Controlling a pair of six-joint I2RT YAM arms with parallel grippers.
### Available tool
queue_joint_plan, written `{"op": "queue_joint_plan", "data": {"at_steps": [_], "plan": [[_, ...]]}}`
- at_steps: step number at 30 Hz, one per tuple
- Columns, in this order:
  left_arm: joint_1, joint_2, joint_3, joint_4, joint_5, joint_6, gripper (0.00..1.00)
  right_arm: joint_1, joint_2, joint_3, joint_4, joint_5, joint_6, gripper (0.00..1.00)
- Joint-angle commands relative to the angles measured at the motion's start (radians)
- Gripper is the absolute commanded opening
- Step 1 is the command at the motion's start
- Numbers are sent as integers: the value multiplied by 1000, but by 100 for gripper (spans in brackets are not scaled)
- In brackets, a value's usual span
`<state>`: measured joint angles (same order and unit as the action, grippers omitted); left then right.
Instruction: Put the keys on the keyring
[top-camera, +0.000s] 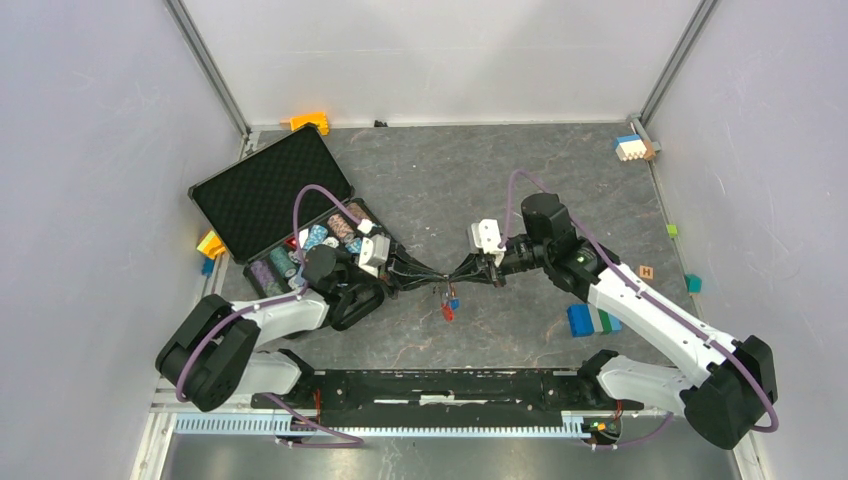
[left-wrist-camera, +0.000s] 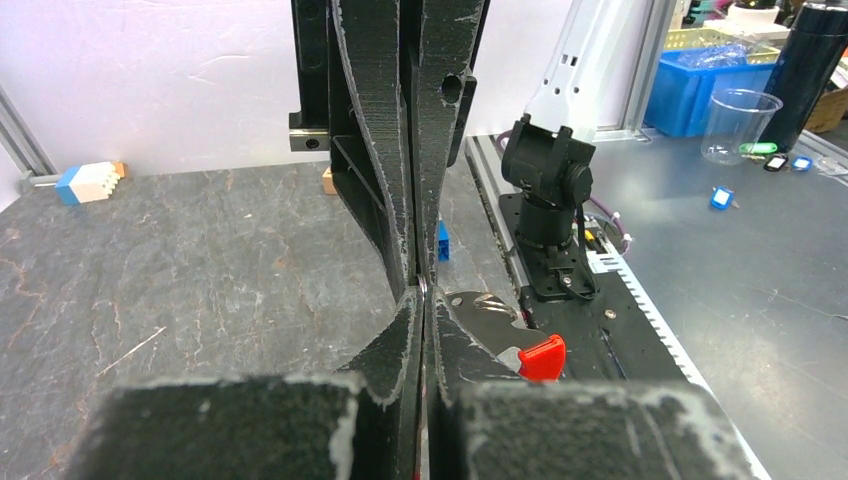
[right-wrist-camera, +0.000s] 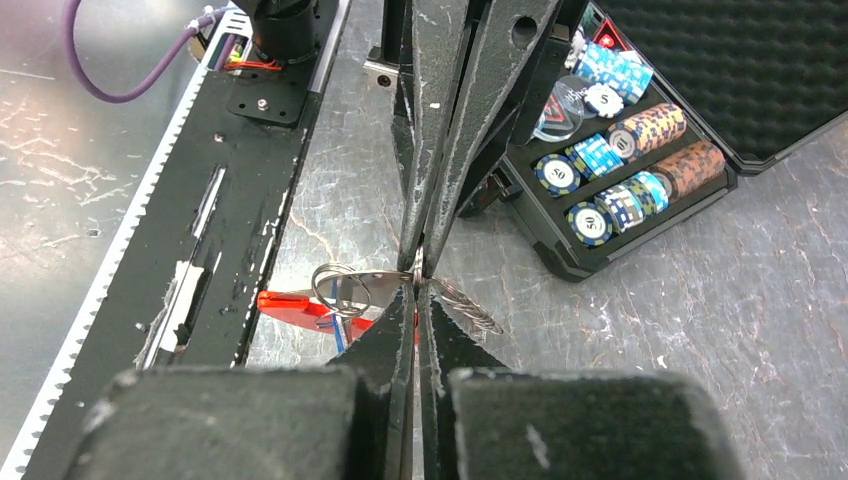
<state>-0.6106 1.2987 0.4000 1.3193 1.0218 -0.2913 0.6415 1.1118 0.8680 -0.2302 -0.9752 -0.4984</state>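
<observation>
Black chip case (top-camera: 270, 190) beside left pincer (top-camera: 438, 281), right pincer (top-camera: 460, 277), both clenched on keyring (right-wrist-camera: 468, 305).

We note an open black case (top-camera: 270, 190) holding poker chips (top-camera: 325, 240) at the table's (top-camera: 450, 180) left; blue and green blocks (top-camera: 592, 320) lie right, an orange block (top-camera: 311, 122) at the far edge.

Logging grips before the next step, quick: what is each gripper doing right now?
Left gripper: shut, pinching the keyring.
Right gripper: shut on the same keyring, tip to tip.
</observation>
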Motion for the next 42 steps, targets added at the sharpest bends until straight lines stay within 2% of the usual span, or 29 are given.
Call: {"op": "queue_joint_plan", "data": {"at_steps": [1, 5, 10, 20, 23, 28, 35, 42], "plan": [[3, 4, -2, 54, 2, 11, 2, 6, -18, 38, -33, 73, -24, 0], [3, 0, 3, -6, 14, 71, 2, 17, -20, 67, -92, 121, -57, 0], [3, -16, 19, -96, 21, 141, 10, 37, -32, 77, -122, 173, -67, 0], [3, -85, 68, -347, 23, 303, 47, 53, -26, 86, -159, 215, -81, 0], [3, -100, 117, -499, 26, 389, 58, 61, -9, 111, -194, 235, -88, 0], [2, -115, 203, -781, 24, 531, 62, 80, 24, 156, -257, 290, -102, 0], [3, -127, 252, -905, 17, 568, 63, 106, 51, 186, -292, 350, -119, 0], [0, -122, 293, -990, 26, 581, 55, 129, 80, 220, -330, 399, -137, 0]]}}
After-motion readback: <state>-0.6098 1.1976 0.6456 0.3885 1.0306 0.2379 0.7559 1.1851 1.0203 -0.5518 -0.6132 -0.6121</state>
